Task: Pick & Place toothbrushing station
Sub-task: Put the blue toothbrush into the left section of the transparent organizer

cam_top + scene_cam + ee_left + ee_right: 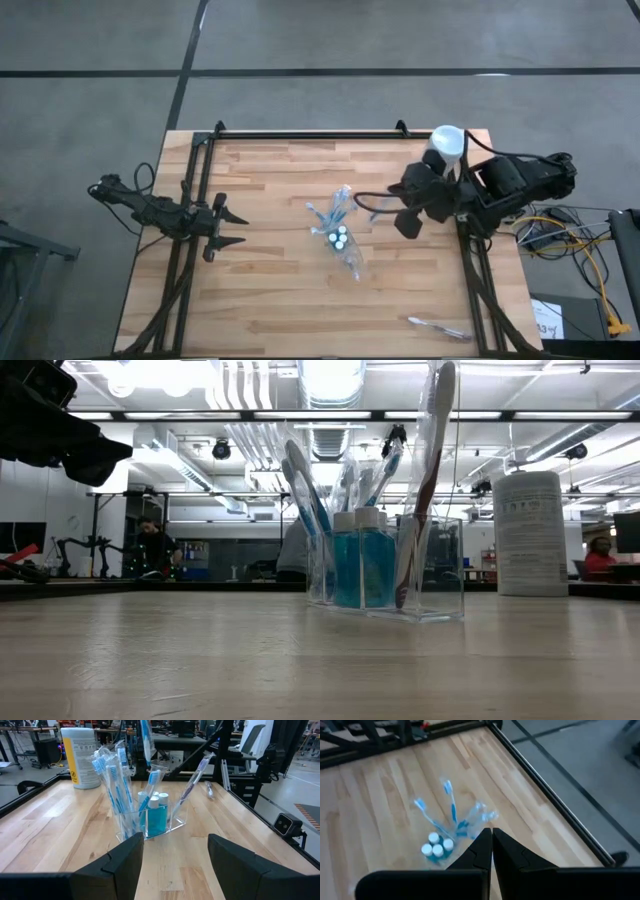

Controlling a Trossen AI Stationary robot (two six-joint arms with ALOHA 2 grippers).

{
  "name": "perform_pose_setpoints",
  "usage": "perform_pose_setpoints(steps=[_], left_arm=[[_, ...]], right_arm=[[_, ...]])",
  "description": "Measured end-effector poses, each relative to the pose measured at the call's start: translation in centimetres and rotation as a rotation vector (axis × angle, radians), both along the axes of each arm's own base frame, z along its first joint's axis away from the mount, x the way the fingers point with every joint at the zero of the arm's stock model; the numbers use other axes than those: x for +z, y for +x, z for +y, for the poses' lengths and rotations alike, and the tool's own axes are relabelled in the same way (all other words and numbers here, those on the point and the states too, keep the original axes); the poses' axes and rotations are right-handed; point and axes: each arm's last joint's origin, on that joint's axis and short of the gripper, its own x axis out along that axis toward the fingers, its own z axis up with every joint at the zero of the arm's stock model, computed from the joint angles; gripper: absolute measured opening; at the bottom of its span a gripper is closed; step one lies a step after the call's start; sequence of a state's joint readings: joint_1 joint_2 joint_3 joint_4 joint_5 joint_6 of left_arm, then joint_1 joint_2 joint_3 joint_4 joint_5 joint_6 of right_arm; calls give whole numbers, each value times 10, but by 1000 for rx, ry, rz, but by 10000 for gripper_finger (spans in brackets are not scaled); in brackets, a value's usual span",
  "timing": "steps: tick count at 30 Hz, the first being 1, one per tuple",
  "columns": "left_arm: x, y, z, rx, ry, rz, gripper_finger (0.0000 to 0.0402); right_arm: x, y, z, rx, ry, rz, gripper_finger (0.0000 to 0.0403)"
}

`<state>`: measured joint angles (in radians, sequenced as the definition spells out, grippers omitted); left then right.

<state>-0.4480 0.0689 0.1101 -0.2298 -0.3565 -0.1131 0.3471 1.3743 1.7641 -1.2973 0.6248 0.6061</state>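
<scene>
Four white-capped blue tubes and several blue-and-white toothbrushes stand upright in a clear holder near the middle of the wooden surface. Left pincer sits well apart toward the surface's left edge, fingers wide and empty, facing the holder. Right pincer hangs above the set, closed on a wrapped toothbrush, near a white cylinder; one wrapped toothbrush lies by the near right corner.

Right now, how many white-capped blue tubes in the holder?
4, clustered upright in the clear holder at table centre: tubes at and. More could hide beneath the toothbrushes.
</scene>
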Motion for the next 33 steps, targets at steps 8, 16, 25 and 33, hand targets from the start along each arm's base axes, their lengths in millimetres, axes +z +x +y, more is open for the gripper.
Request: perform_pose_setpoints(steps=[8, 16, 25, 33], left_arm=[[0, 0, 0, 0, 0, 0, 227], [0, 0, 0, 0, 0, 0, 227], [0, 0, 0, 0, 0, 0, 227], [0, 0, 0, 0, 1, 1, 227]], right_arm=[[3, 17, -9, 52, 1, -51, 8], [1, 43, -16, 89, -19, -90, 8], [-4, 62, -21, 117, 5, -110, 8], [-9, 78, -21, 142, 12, -130, 8]])
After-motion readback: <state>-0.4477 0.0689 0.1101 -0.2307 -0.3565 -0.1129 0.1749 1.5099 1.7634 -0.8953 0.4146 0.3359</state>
